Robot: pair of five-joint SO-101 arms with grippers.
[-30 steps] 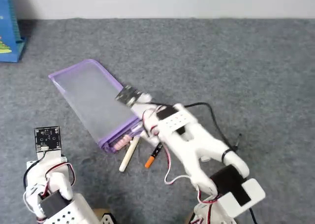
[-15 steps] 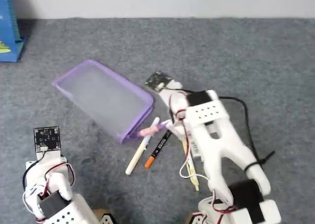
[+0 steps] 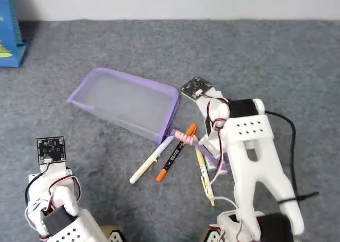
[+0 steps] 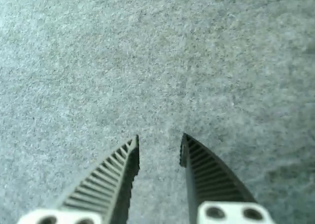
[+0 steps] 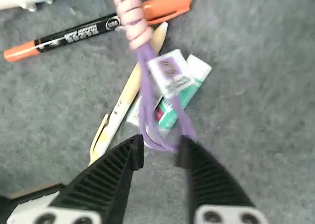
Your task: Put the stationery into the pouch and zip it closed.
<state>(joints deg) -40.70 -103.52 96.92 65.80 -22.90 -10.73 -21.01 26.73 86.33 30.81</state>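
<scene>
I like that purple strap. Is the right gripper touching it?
Touching. In the right wrist view, the purple strap ends in a loop at the parted fingers of the right gripper.

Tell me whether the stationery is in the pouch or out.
Out. The marker, white pen, yellow pen and eraser lie on the carpet beside the pouch; the right gripper has let go of its strap.

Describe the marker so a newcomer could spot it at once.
Find the purple pouch. At its end beside the right arm, the marker lies between a white pen and a yellow pen. It alone has a black barrel and orange ends.
</scene>
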